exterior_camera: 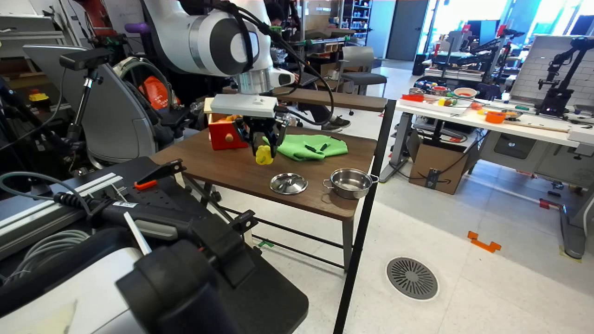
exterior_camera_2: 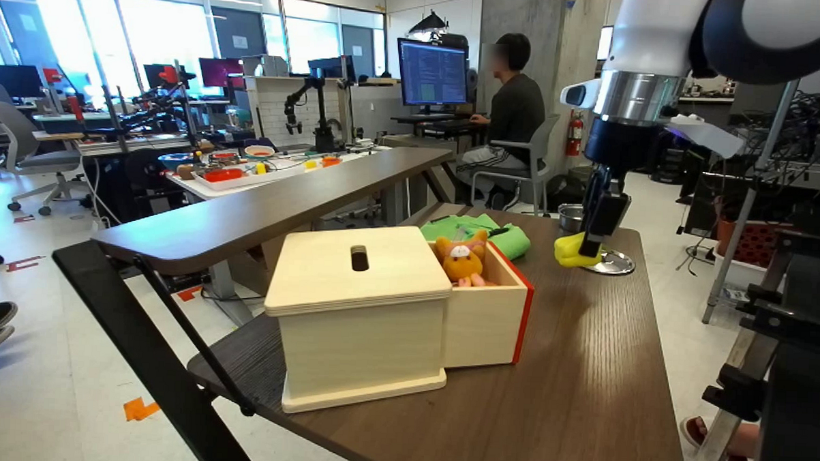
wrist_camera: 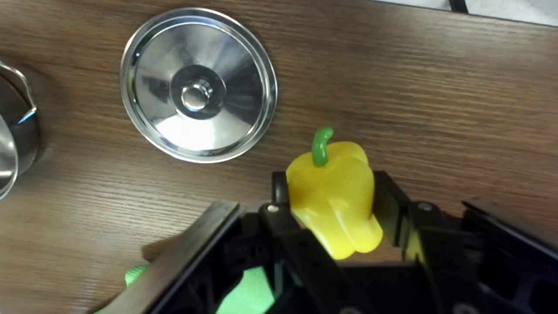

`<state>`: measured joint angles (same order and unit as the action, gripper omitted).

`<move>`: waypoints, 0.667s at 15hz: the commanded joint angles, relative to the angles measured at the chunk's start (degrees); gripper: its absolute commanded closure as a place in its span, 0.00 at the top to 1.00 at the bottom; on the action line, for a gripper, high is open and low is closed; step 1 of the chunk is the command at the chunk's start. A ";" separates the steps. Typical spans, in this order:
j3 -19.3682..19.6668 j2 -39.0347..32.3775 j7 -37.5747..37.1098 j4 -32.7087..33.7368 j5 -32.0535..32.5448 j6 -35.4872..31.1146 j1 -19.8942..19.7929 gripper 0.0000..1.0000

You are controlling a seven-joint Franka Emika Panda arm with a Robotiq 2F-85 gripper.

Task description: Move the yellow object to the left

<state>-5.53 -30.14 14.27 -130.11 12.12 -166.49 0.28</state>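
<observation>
Jaws: partly closed, down to the width of the smooth yellow bell-pepper-shaped object with a green stem (wrist_camera: 335,198), bearing on both its sides in the wrist view. In both exterior views the pepper looks held off the brown wood-grain table (exterior_camera: 216,162); can't judge the clearance.

Step, my read: grasp done, carry in hand, not yet placed. Next: release gently onto the table, once far enough left; rounded sides could roll. Catch: can't tell whose left, so nor whether any sideways move remains. Wrist view's left leads to the round shiny steel lid (wrist_camera: 199,85), just beside the pepper, then the two-handled steel pot (exterior_camera: 350,192). Left in an exterior view leads toward the red-fronted wooden drawer (exterior_camera: 220,134) instead.

Table: rumpled bright green cloth (exterior_camera: 294,148) on the far side of the lid. In an exterior view, pale wooden box with slotted top (exterior_camera_2: 362,345), near left, orange plush toy (exterior_camera_2: 463,265) in its drawer.

Room: busy lab, seated person in dark top (exterior_camera_2: 516,115) at a monitor (exterior_camera_2: 432,71).
</observation>
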 commanded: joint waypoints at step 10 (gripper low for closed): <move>-1.68 -0.90 2.41 6.36 -1.95 7.44 -1.65 1.00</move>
<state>-7.03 -33.15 15.75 -123.90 11.21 -160.28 -1.10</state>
